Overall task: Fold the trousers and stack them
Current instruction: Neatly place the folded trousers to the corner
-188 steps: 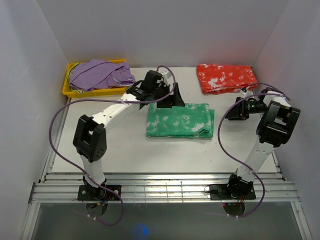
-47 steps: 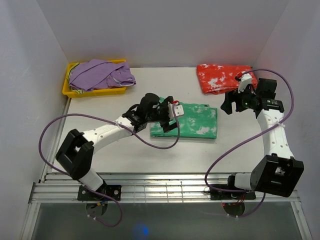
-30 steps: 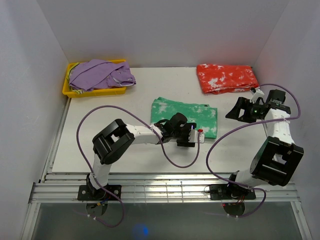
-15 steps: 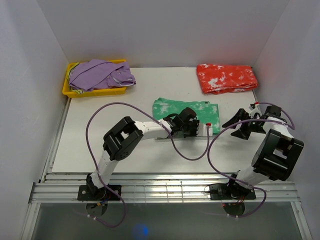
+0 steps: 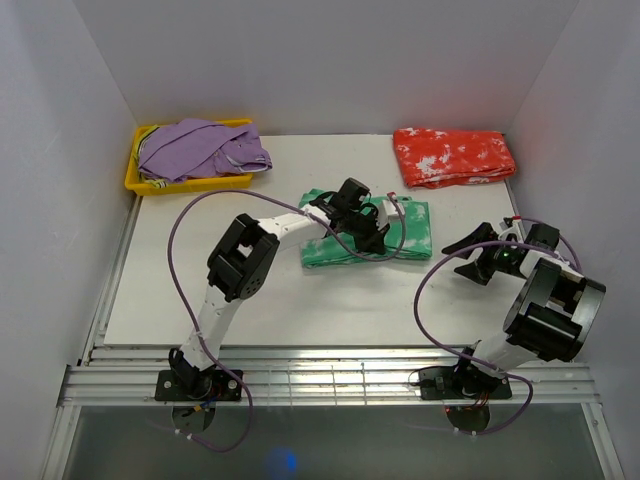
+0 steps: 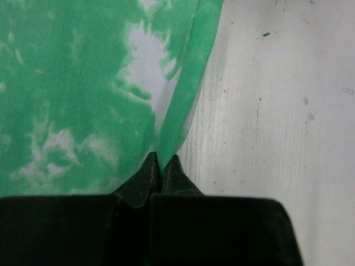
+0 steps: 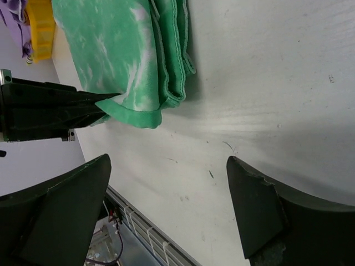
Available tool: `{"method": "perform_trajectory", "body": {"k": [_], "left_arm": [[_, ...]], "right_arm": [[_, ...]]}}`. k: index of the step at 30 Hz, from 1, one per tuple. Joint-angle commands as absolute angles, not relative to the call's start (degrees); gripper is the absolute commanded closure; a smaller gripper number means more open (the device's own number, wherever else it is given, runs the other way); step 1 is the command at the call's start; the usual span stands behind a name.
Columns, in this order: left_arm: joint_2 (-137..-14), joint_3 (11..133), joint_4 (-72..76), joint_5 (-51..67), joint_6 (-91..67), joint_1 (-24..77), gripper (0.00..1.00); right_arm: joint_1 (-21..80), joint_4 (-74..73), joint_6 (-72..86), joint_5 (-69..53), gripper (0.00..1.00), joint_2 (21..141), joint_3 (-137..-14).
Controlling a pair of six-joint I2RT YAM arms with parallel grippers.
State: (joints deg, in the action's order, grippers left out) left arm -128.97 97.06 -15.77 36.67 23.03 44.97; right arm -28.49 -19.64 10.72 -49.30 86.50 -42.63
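Since half a second ago, the left gripper [image 5: 378, 238] has been carried from the near edge of the green pair [image 5: 418, 232] to a spot over the cloth, while the right gripper [image 5: 463, 258] has barely been shifted.

In the left wrist view, the fingertips [image 6: 173, 174] are seen pressed together on a thin edge of green cloth. The folded bulk is spread ahead of them and to their left, and bare table [image 6: 277, 111] lies to their right. In the right wrist view, the right fingers are held wide apart with nothing between them. The green pair is seen ahead of them, with one corner of its top layer caught by the left fingertips. The red pair [image 5: 455, 157] is left folded well beyond the right fingers, apart from the green pair, so the stacking is judged not yet done.

Several faults can be expected from here:
- Only one layer appears to be pinched, so a pull may peel that layer off and undo the fold beneath.
- Very little cloth is held, so it may be lost from the fingertips under tension.
- The side nearest the right fingers is not held, so the bundle may be dragged askew across the table.
- The left arm's cable [image 5: 402, 228] is draped over the cloth beside the fingers and may catch or rumple it.
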Motion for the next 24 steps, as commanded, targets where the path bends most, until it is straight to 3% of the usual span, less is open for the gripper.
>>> {"method": "perform_trajectory", "body": {"k": [1,9,13,15,17,20,24], "left_arm": [[-129.02,99.84,-18.11,44.9,15.65,42.72,1.0],[-131.13,102.39,-17.49,53.25,9.85,40.34,1.0],[-130.35,101.08,-15.39,46.69,10.46,40.69,1.0],[-129.29,100.46,-15.29,42.04,11.77,41.04,0.88],[-127.19,99.24,-14.94,40.09,13.26,41.74,0.62],[-124.2,95.2,-13.36,32.98,17.3,43.76,0.48],[-119.72,90.8,-11.52,24.19,23.81,47.28,0.44]], "right_arm": [[-28.57,-11.0,16.78,-52.2,0.1,85.52,-39.38],[-25.41,7.7,25.21,-51.42,0.1,89.82,-33.58],[-23.12,13.69,29.25,-50.71,0.1,91.84,-33.05],[-22.77,14.76,30.58,-51.06,0.1,92.37,-32.87],[-22.68,13.89,30.32,-51.42,0.1,91.94,-33.22],[-22.68,11.35,28.66,-51.33,0.1,90.53,-33.84],[-22.68,10.02,28.3,-51.59,0.1,88.6,-34.01]]}}
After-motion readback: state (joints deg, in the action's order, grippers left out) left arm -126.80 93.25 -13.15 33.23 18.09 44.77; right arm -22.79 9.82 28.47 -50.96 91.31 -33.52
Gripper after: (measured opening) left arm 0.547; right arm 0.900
